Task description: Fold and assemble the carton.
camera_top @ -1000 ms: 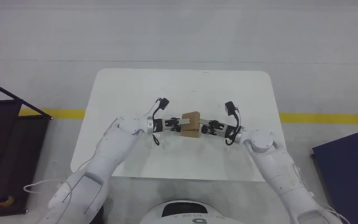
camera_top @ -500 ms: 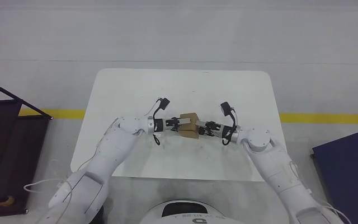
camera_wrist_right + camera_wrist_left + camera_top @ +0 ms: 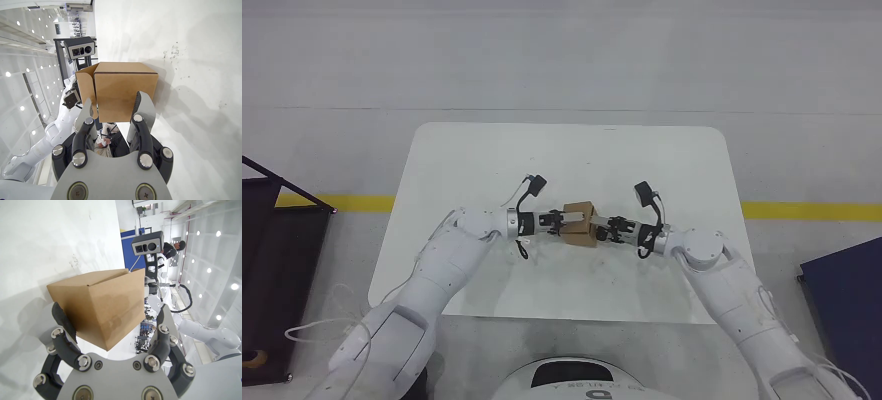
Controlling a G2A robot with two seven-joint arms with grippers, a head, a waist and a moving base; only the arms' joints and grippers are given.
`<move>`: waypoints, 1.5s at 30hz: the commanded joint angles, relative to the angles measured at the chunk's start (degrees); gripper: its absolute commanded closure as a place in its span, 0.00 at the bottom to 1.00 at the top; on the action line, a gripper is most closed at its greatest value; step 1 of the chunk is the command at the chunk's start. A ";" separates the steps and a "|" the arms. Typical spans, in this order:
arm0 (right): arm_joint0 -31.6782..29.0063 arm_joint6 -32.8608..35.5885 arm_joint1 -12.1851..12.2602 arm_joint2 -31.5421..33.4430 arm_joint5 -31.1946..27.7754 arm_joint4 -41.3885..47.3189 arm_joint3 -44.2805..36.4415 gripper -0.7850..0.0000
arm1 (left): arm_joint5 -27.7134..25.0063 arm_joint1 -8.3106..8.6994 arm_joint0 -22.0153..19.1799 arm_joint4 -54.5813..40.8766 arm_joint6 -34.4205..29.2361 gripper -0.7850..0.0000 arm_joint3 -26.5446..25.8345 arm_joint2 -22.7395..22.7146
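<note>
A small brown carton stands in the middle of the white table, between my two grippers. Seen from above, my left gripper is at its left side and my right gripper at its right side. In the left wrist view the carton has a corner between the open fingers of the left gripper. One pad touches it and the other finger stands apart. In the right wrist view my right gripper is half shut, its fingertips against the carton. One fingertip is at a loose side flap.
Bare tabletop surrounds the carton on all sides, with the rounded table edge toward me. On the floor are a yellow line, a dark frame at the left and a blue panel at the right.
My right gripper has moved left up to the carton. The carton has shifted slightly left toward the left gripper, which has stayed almost still.
</note>
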 commanded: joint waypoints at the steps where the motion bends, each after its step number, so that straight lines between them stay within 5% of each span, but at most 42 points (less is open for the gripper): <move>1: 0.08 -0.04 -0.01 -0.16 0.03 -0.07 0.05 0.49 | 0.18 0.01 -0.06 0.22 0.03 0.00 -0.01 0.11; 34: -1.58 -5.09 1.00 4.43 1.53 4.37 1.12 0.49 | 3.30 -0.57 -1.78 5.01 2.01 0.00 0.41 2.92; 45: -5.09 -2.61 1.73 5.38 -3.57 3.31 -4.99 0.47 | 3.36 -0.53 -1.87 5.27 2.43 0.00 0.60 2.98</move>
